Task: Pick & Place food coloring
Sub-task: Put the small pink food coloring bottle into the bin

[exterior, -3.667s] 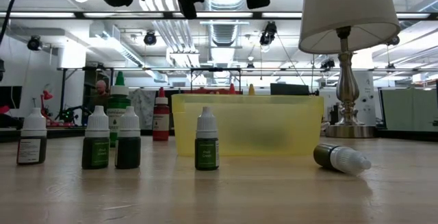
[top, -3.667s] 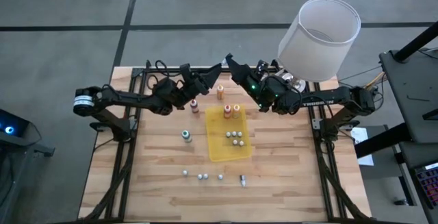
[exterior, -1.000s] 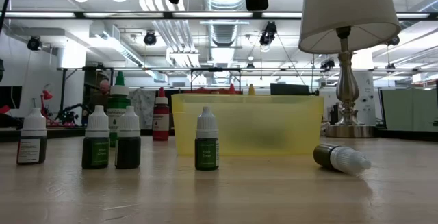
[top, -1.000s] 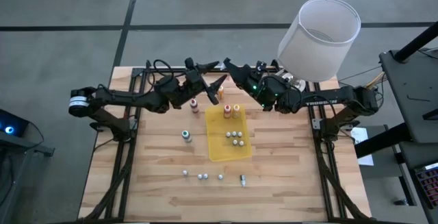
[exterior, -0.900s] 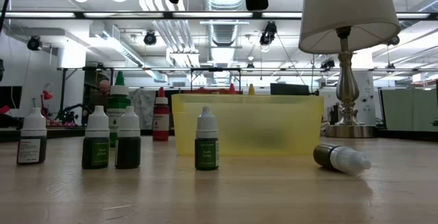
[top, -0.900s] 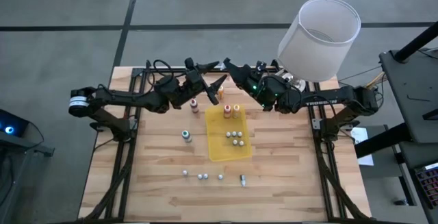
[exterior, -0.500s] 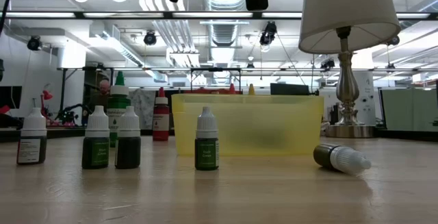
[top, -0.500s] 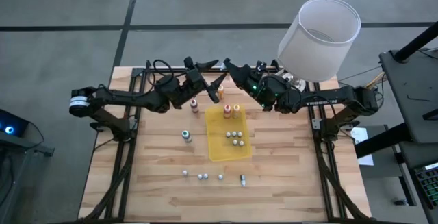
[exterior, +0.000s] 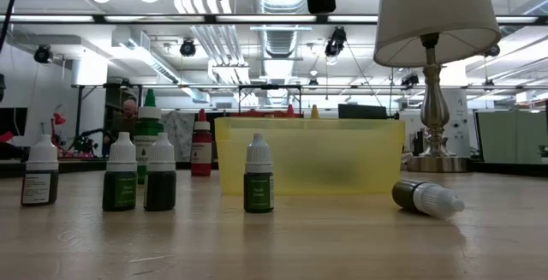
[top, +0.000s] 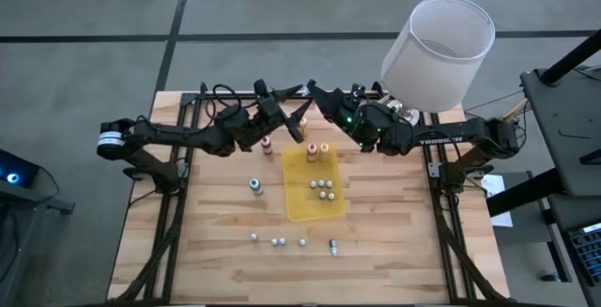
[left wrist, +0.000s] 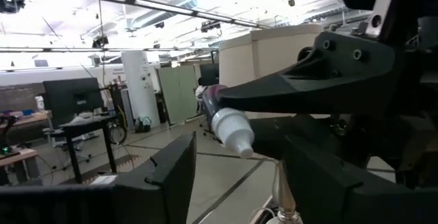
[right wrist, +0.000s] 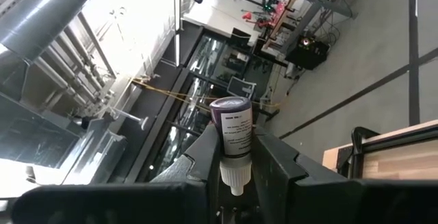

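Food coloring bottles (top: 323, 191) stand clustered in the yellow tray (top: 331, 210) in the high view, with more along the counter (top: 216, 251); above its far edge the left hand (top: 297, 117) meets the right hand (top: 315, 97).

Low view: small stiff plastic bottles (exterior: 258, 177), likely light and easily tipped; one lies toppled (exterior: 427, 199).

Left wrist view: a purple bottle (left wrist: 227, 118) sits between the right hand's fingers; the left hand (left wrist: 226, 176) stands partly open around it, not yet gripping.

Right wrist view: the right hand (right wrist: 234, 157) is closed on the bottle's body, label end (right wrist: 233, 125) outward, the best spot to grip.
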Action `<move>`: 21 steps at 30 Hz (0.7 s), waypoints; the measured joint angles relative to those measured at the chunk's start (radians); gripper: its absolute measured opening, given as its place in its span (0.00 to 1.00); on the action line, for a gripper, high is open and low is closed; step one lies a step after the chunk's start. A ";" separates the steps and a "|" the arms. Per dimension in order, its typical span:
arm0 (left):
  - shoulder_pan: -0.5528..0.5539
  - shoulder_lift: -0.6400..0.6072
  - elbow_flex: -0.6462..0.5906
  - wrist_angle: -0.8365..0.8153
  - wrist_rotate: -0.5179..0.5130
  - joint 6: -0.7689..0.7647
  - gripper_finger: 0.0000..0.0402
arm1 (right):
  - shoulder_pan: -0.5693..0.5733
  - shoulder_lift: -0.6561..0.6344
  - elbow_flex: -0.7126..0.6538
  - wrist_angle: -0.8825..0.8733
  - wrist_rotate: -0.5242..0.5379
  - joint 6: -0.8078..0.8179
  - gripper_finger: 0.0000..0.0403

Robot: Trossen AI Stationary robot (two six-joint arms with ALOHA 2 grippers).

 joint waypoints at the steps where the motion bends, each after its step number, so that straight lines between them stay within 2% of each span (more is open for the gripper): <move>1: 0.000 0.000 0.000 0.000 -0.004 0.000 0.46 | 0.000 0.000 0.000 0.000 0.000 0.000 0.15; 16: -0.010 0.001 0.014 0.000 -0.018 0.004 0.45 | -0.001 0.000 0.000 -0.002 -0.022 0.000 0.15; 21: -0.010 0.001 0.014 0.000 -0.018 0.004 0.38 | -0.003 0.000 0.000 -0.002 -0.024 0.005 0.15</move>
